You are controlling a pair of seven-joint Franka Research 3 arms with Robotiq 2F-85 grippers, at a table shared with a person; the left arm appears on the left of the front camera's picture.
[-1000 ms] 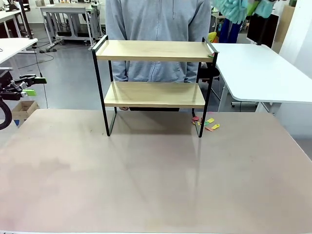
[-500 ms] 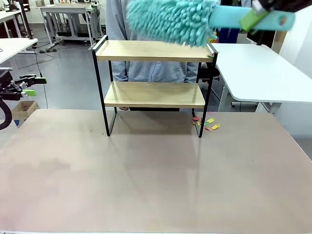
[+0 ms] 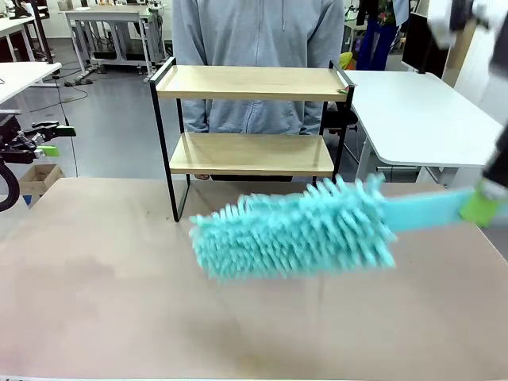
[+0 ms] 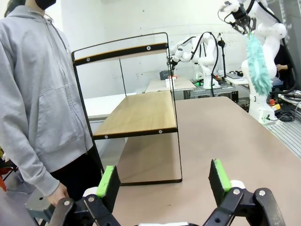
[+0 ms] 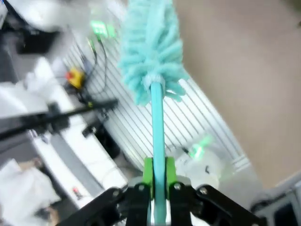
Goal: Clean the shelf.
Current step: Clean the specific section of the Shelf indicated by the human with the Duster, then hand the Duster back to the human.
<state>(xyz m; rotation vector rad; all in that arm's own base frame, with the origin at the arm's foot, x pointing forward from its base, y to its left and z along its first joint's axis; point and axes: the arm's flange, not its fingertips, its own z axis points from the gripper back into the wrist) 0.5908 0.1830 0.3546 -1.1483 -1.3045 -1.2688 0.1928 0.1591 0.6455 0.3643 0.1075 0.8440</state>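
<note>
Nearest, the right gripper point(image 5: 158, 172) was clamped on the handle of a blurred teal duster point(image 3: 294, 226), whose long axis lay roughly sideways over the table point(image 3: 119, 317), fluffy head pointing to the robot's left. The left gripper point(image 4: 164, 181) stood wide open and empty beside the table's left edge. Farther off, the shelf point(image 3: 250, 155) stood upright at the table's far edge, boards running left to right, a person point(image 3: 258, 32) in a grey hoodie just behind it.
</note>
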